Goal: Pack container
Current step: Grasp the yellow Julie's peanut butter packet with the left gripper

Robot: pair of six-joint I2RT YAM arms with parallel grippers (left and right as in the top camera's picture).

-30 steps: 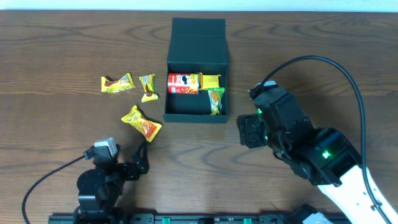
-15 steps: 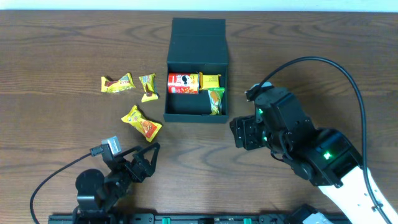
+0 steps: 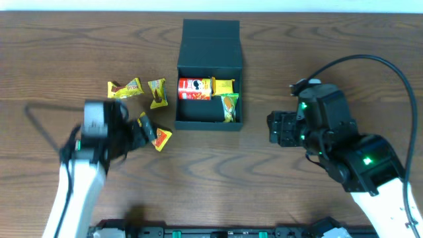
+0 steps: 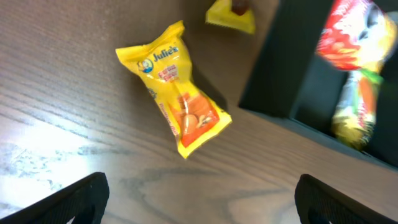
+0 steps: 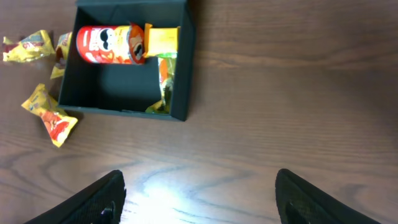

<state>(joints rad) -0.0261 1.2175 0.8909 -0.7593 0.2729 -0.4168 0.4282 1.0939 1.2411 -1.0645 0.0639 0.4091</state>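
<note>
Container (image 3: 210, 43): open on bench (image 3: 330, 39), part-filled. Left gripper (image 3: 141, 127): has swung up to yellow packet (image 4: 180, 118) beside it, jaws wide, empty (next pick, likely). Right gripper (image 3: 276, 128): drawn back rightward, open, holding nothing.

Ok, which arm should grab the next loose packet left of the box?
Left. The left gripper hangs open over the yellow Julie's packet; the right gripper sits across the container from it.
</note>
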